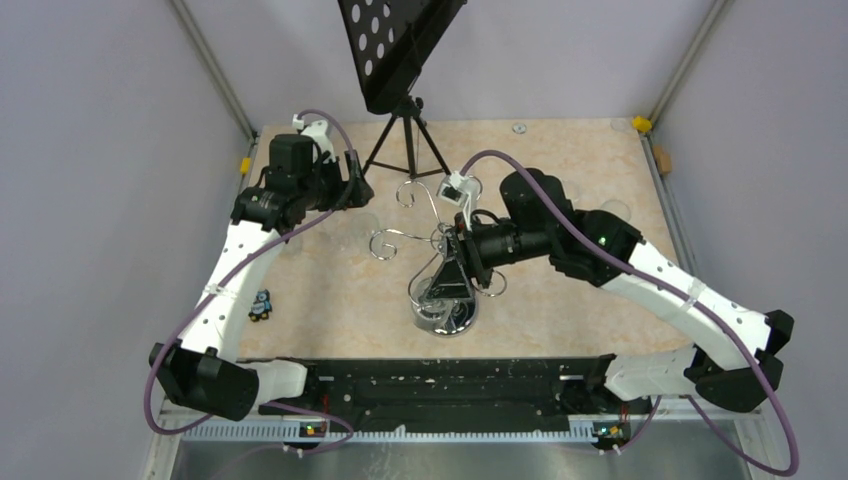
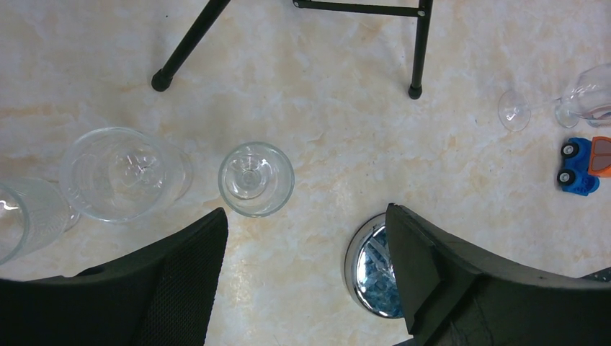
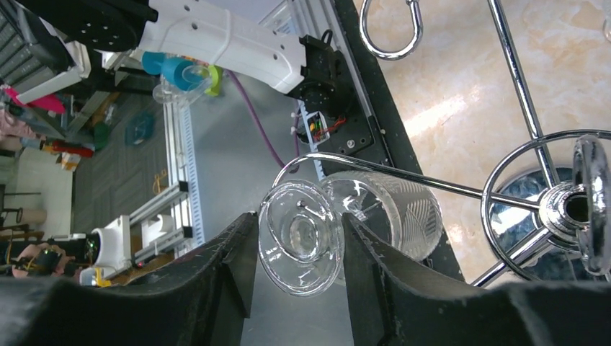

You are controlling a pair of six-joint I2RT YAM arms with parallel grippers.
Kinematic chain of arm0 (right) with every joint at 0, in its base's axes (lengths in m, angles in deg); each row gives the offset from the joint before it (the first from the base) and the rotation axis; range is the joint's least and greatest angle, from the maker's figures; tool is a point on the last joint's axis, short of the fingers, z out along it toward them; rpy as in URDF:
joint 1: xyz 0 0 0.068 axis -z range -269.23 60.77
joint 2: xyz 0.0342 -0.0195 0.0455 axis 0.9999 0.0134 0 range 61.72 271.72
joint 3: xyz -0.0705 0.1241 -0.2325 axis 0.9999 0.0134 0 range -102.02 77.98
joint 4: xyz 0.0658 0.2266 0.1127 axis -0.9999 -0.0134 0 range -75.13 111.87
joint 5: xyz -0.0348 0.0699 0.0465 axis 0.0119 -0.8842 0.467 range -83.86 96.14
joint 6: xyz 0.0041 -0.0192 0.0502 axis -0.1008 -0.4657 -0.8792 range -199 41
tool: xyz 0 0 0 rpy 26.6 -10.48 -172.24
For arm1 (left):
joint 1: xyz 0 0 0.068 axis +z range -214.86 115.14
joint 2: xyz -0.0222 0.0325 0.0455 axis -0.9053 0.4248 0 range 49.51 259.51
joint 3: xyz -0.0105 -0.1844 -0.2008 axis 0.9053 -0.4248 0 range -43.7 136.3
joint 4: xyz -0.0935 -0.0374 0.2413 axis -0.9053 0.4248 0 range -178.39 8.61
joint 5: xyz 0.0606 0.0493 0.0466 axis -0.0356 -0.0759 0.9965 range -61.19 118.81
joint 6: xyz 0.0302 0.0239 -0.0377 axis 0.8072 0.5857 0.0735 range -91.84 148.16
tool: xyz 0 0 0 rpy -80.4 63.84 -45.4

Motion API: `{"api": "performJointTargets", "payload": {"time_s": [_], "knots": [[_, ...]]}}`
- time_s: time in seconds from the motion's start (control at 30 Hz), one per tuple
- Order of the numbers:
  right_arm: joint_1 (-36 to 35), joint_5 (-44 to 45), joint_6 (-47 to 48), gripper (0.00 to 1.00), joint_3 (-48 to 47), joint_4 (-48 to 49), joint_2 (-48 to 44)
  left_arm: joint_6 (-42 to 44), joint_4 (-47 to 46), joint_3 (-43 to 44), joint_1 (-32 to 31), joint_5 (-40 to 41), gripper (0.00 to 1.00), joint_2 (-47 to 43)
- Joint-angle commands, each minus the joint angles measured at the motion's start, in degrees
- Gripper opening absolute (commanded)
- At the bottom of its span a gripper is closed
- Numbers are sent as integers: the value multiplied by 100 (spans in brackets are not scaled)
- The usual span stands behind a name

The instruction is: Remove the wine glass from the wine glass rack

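**Grey-walled cell, beige marbled counter**

Grey walls box in the counter. A black music stand sits at the far edge. The chrome wine glass rack stands mid-counter. At least three loose glasses stand upright on the marble, and a blue toy car lies off to the side. The left claw hangs above them, spread wide and empty. The wine glass hangs on a rack arm with its foot toward the right wrist camera. The right claw is narrowed on that foot, with fingers touching both sides.

One rack, one music stand, one toy, at least five glasses.
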Motion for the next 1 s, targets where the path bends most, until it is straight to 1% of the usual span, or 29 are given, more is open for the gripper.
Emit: {"api": "performJointTargets", "payload": {"time_s": [0.0, 0.2, 0.37, 0.57, 0.7, 0.97], "knots": [[-70, -356, -102, 43, 4, 274, -145, 47, -254, -43, 29, -92, 84, -231], [-72, -265, -180, 26, 38, 312, -97, 39, -254, -38, 29, -93, 84, -268], [-69, -15, -369, 1, 66, 462, -121, 30, -272, -19, 29, -128, 84, -269], [-63, 246, -591, 0, 77, 663, -187, 29, -289, -17, 29, -163, 84, -269], [-8, 275, -863, 0, 173, 978, -248, 21, -298, -16, 29, -168, 84, -282], [304, -368, -1949, 0, 814, 2258, -491, 21, -305, -37, 31, -176, 84, -288]]}}
